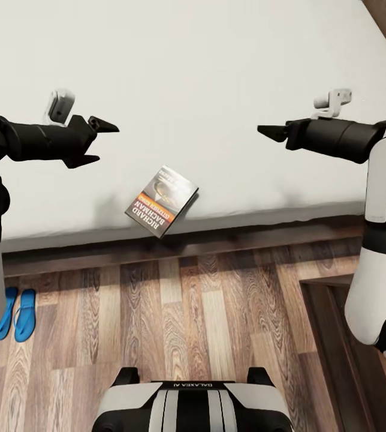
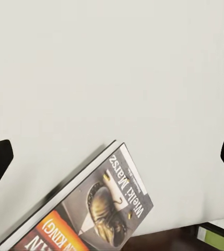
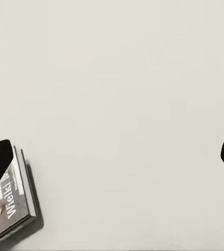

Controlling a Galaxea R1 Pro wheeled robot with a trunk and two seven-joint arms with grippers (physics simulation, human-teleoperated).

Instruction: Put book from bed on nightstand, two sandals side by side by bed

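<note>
Wooden plank floor (image 1: pixel 205 324) fills near part of scene, mixed brown and pale boards with strong grain, running near to far. Dark brown wooden piece (image 1: pixel 331 336) at near right, its top edge and left side forming a corner over floor. Small green-and-white object (image 2: pixel 216 234) at frame edge in left wrist view, too cropped to identify.

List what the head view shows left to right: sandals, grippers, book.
sandals → left gripper → book → right gripper
</note>
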